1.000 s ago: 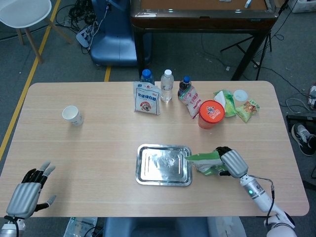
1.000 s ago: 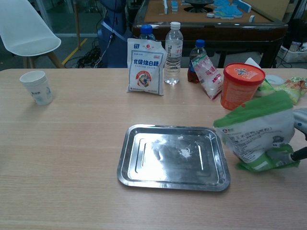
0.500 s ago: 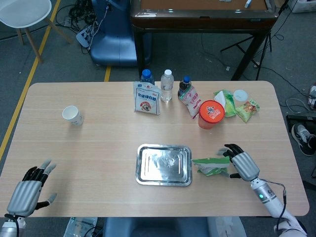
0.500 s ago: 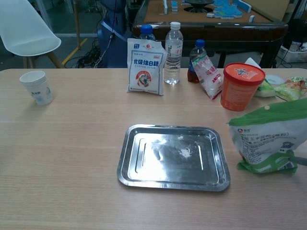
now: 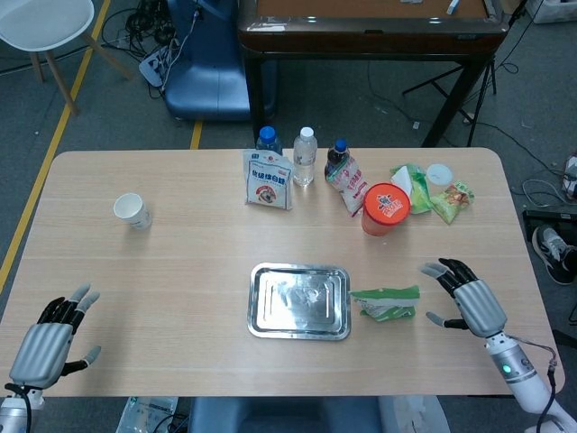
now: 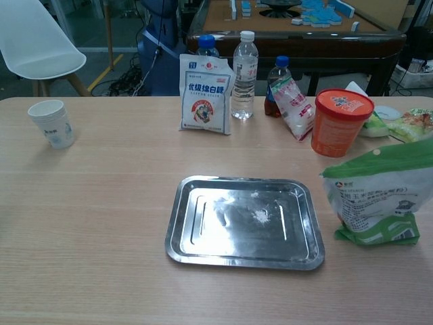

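Wooden table [image 5: 180,262], tray [image 5: 299,301] centre; green bag [image 5: 386,302] stands at its 3 o'clock, free of right hand [image 5: 469,302], fingers spread, empty; left hand [image 5: 50,336] likewise, 8 o'clock

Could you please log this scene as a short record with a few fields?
left hand: open, fingers apart, at the near left table edge, holding nothing
right hand: open, fingers spread, just right of the green-and-white bag, not touching it
green-and-white bag: on the table, beside the tray's right edge
metal tray: mid-table, a few white specks inside
paper cup: upright, far left
orange-lidded tub: upright behind the bag
back row: white pouch, clear bottle
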